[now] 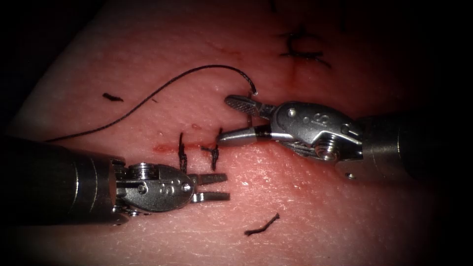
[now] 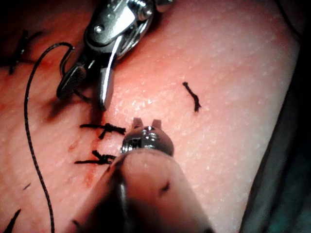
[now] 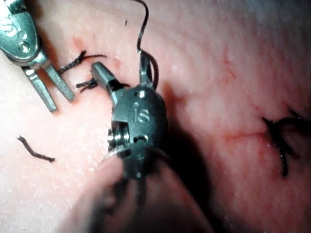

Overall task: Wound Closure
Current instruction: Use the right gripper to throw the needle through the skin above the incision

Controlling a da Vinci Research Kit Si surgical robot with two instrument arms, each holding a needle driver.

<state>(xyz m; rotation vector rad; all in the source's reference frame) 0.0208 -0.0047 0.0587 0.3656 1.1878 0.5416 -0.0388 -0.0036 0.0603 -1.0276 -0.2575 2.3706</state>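
Observation:
The cut (image 1: 165, 147) shows as a red line on the tissue (image 1: 345, 216), with two dark knotted stitches (image 1: 183, 153) across it. My right tool (image 1: 224, 119) comes in from the right, jaws open, just past the second stitch (image 1: 215, 153). The black thread (image 1: 162, 88) arcs over the tissue from the far left and ends at the upper jaw. A thin curved sliver, perhaps the needle (image 1: 249, 118), shows between these jaws; whether it is in the tissue I cannot tell. My left tool (image 1: 227, 186) lies below the cut, jaws open and holding nothing. The right wrist view shows thread (image 3: 141, 29) running down to the right tool (image 3: 119, 60).
Another stitch (image 1: 300, 49) sits away from the cut at upper right. Loose cut ends of thread lie on the tissue at left (image 1: 112, 97) and at the front (image 1: 261, 225). Red fluid stains the tissue along the cut. The tissue's edge falls away at far left.

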